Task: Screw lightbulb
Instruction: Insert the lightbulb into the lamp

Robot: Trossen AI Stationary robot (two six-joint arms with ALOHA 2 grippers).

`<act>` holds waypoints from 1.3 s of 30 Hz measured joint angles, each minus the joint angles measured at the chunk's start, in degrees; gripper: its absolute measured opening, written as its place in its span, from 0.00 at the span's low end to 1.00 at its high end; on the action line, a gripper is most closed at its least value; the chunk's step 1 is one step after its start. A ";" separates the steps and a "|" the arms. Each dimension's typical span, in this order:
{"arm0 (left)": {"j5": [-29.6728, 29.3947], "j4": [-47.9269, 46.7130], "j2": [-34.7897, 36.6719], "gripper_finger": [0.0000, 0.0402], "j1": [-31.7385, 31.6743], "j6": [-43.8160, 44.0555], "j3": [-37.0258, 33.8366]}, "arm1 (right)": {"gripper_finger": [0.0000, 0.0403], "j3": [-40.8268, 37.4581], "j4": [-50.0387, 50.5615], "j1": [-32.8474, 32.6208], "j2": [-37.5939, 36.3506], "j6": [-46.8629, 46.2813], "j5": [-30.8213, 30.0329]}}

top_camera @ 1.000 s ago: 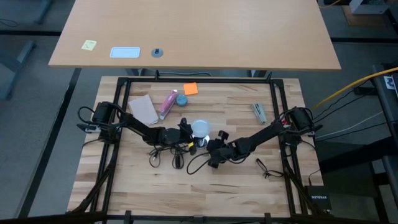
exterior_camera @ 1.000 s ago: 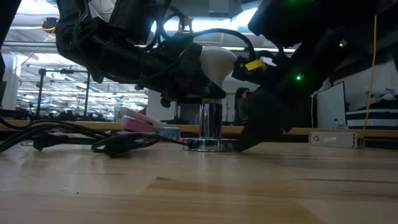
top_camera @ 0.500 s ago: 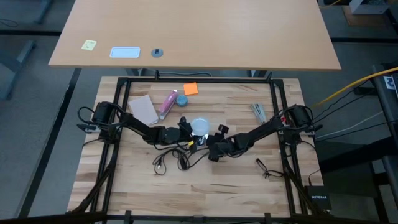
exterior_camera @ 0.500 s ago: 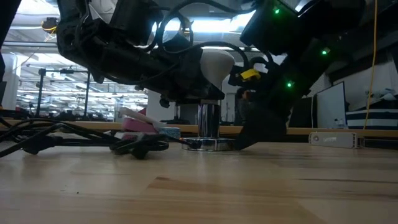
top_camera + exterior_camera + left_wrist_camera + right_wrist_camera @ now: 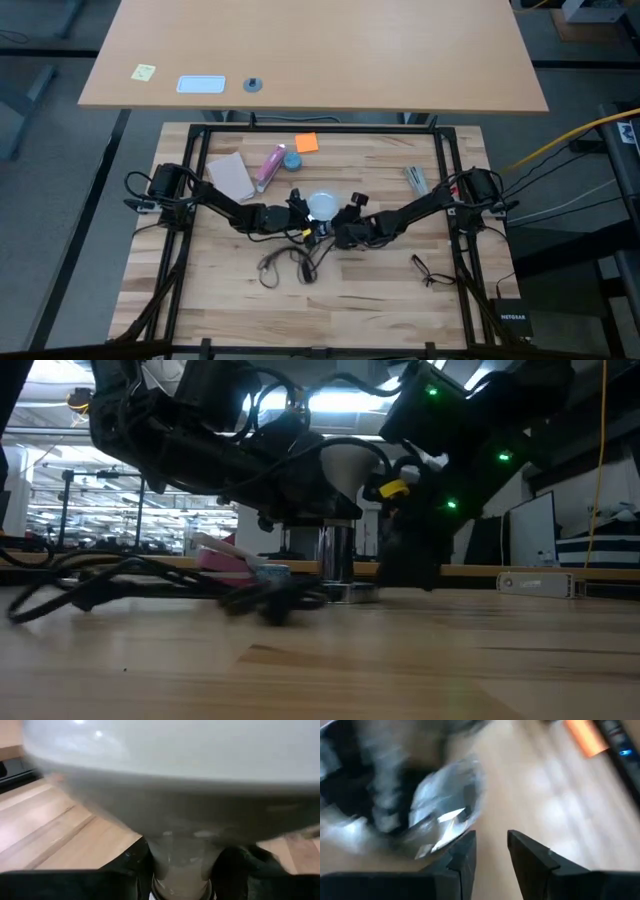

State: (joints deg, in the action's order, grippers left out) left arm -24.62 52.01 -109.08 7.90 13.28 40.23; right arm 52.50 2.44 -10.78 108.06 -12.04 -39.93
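Even overhead light; the low view is backlit, arms silhouetted. Right wrist view motion-blurred; lightbulb [image 5: 170, 780] out of focus.

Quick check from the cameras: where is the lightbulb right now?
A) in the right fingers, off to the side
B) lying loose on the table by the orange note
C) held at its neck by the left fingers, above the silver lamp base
C: the left wrist view shows the lightbulb with its neck between the left gripper fingers, and the low view shows it above the silver lamp base.
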 joint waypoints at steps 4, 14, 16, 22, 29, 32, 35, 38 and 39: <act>0.41 0.03 -0.02 0.35 0.00 0.63 0.02 | 0.30 0.01 0.41 -0.03 -0.03 2.47 -3.02; -0.13 0.03 -0.02 0.35 0.00 1.18 0.02 | 0.30 0.01 1.88 -0.57 -3.09 5.08 0.12; -0.18 0.06 -0.02 0.35 0.00 1.35 0.02 | 0.30 0.01 2.89 -1.36 -5.00 4.89 1.66; -0.18 0.01 -0.07 0.35 0.00 1.12 0.09 | 0.30 0.17 2.95 -6.53 -9.52 -3.94 6.68; -0.24 0.04 -0.07 0.35 -0.02 1.16 0.07 | 0.30 0.10 -6.02 -11.56 -7.62 -11.08 15.11; -0.27 0.17 -0.07 0.35 -0.02 1.12 0.05 | 0.30 0.10 -11.51 -11.76 -6.08 -10.91 15.15; -0.33 0.23 -0.07 0.35 -0.02 1.12 0.03 | 0.30 0.10 -15.38 -11.20 -4.15 -10.61 16.26; -0.42 0.26 -0.07 0.35 -0.02 1.12 0.04 | 0.30 0.10 -18.72 -10.31 -2.72 -10.26 18.65; -0.39 0.26 -0.07 0.35 -0.02 1.12 0.04 | 0.30 0.10 -19.76 -9.92 -2.29 -10.23 19.46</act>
State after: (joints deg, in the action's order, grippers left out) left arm -25.02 52.27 -109.14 7.88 14.39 40.27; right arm 52.60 -17.32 -20.70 105.77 -22.28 -20.46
